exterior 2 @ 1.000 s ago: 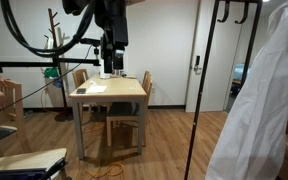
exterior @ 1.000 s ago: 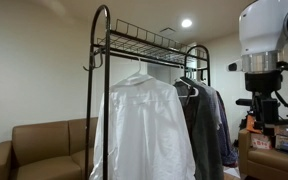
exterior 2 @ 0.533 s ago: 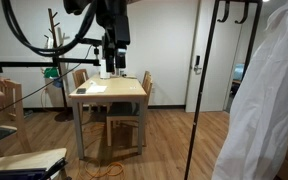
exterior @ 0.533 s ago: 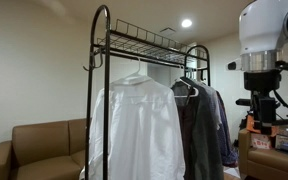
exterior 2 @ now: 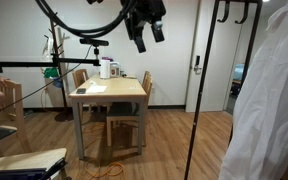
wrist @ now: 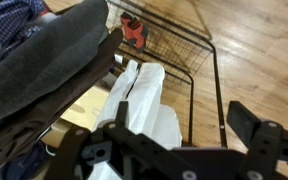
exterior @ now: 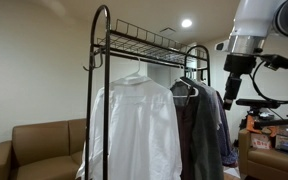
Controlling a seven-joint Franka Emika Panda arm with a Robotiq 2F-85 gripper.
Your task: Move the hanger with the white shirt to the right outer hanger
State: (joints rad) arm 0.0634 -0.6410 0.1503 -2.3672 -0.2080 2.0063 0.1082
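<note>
Black metal rack [exterior: 100,90] stands on a wood floor [exterior 2: 154,140], with a wire shelf [exterior: 139,38] across its top. White shirt [exterior: 136,130] hangs on a hanger [exterior: 139,70] under that shelf, at the end of the rack nearest the camera in an exterior view. Dark garments [exterior: 206,125] hang just behind it on the same rack.

From the opposite side the shirt fills the right edge of the frame, beside a thin rack pole [exterior 2: 206,90].

Robot arm [exterior: 252,30] is raised high, level with the rack top and clear of the clothes. Nothing is touching the shirt or its hanger.

The wrist view looks down along the rack. Gripper [wrist: 174,145] has its fingers [wrist: 262,132] wide apart, with nothing between them. The shirt lies below the gap and the dark garments sit to the upper left.

A small orange item [wrist: 132,28] shows near the rack's foot; I cannot tell what it is.

Background: wooden table [exterior 2: 109,92] with chairs, and a brown couch [exterior: 34,145] against the wall.
</note>
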